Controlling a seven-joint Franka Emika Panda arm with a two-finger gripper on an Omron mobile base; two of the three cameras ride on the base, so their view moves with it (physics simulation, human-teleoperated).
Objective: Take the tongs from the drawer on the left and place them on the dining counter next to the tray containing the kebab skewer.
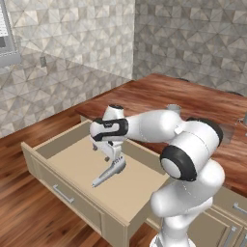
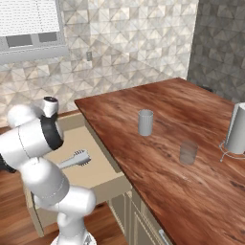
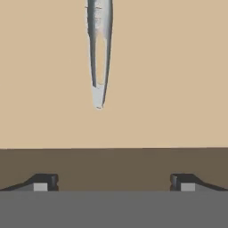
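— Where are the tongs (image 1: 109,173)?

— Flat on the floor of the open drawer (image 1: 126,194), near the middle. The hand (image 1: 107,157) hangs over the drawer, short of their narrow end, fingers spread wide, pinching nothing.

— Which way do they lie from it?

— In the hand view the tongs (image 3: 99,53) run straight away from the fingertips (image 3: 44,182), long axis roughly square to the line between the two fingers. The narrow end points back at the hand, a little left of centre between them. So I'd say it must move forward along the tongs and a touch to the side before it drops and closes across the arms.

— And the surface?

— Reddish-brown wood (image 2: 167,143), running off to the right of the drawer. A grey cup (image 2: 145,122) stands on it, a clear glass (image 2: 188,152) nearer, a pale upright thing (image 2: 237,129) at the far edge. Grey patterned tile walls behind, wood floor below. I can't see a tray from here.
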